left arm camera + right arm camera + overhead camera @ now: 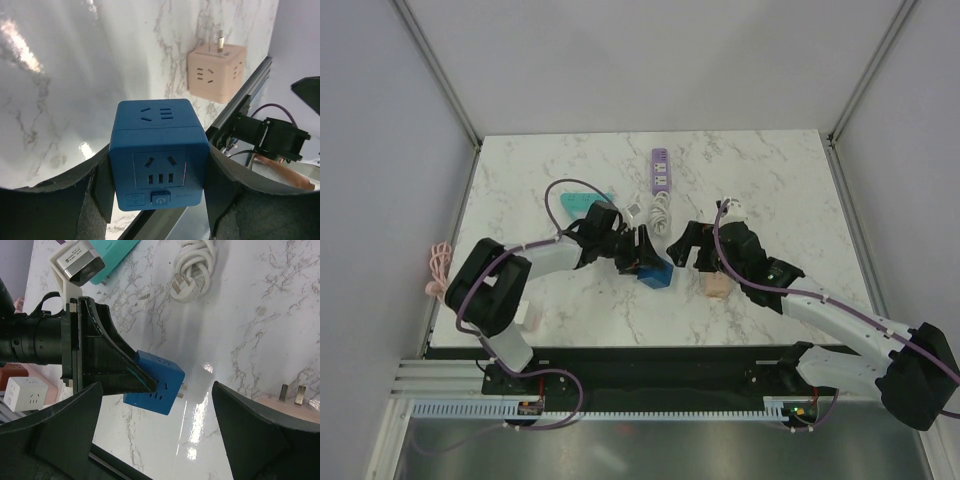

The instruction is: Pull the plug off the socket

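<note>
Left gripper (159,167) clenches the blue cube socket (159,132); the tan cube plug (216,72) lies apart at 3 o'clock, by the released right gripper (695,252).

Teal block (578,203), white cube (26,395), marble table (770,180)

Marble table (770,180), both arms reaching toward centre. Left gripper (646,262) clamped on blue socket cube (658,276), cube tilted. Right gripper (693,251) faces it across small gap, fingers look spread, nothing between them. Tan plug (717,289) on table just beside right gripper, apart from blue socket cube. Purple power strip (661,170) further back, its coiled white cord (661,213) at near end. Teal object (580,202) behind left arm. Pink cord (439,266) hangs off table's left edge.
</note>
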Available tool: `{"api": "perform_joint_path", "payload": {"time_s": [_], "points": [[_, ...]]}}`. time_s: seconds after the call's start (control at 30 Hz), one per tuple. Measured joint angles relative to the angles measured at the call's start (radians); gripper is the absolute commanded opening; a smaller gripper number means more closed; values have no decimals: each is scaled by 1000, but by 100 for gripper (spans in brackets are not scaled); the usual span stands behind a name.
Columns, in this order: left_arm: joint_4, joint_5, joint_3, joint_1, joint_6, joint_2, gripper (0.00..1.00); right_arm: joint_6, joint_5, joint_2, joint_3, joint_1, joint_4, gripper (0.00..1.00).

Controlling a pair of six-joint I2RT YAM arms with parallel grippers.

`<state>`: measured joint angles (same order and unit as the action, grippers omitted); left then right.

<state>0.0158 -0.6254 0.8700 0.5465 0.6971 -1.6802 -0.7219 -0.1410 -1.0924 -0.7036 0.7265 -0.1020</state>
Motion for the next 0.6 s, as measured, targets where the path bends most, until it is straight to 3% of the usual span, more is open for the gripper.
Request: {"api": "perform_joint_path", "payload": {"time_s": [0.27, 0.4, 0.53, 0.57, 0.6], "points": [[-171, -31, -50, 7, 80, -51, 50, 0, 0, -9, 0, 0, 0, 98], [-201, -27, -88, 11, 96, -51, 76, -6, 1, -15, 0, 0, 0, 98], [-189, -2, -94, 13, 96, -38, 84, -9, 5, -23, 2, 0, 1, 98], [-183, 5, -97, 13, 96, -28, 99, -11, 5, -25, 3, 0, 1, 98], [-174, 12, -100, 12, 90, -15, 100, -12, 7, -27, 3, 0, 2, 98]]}}
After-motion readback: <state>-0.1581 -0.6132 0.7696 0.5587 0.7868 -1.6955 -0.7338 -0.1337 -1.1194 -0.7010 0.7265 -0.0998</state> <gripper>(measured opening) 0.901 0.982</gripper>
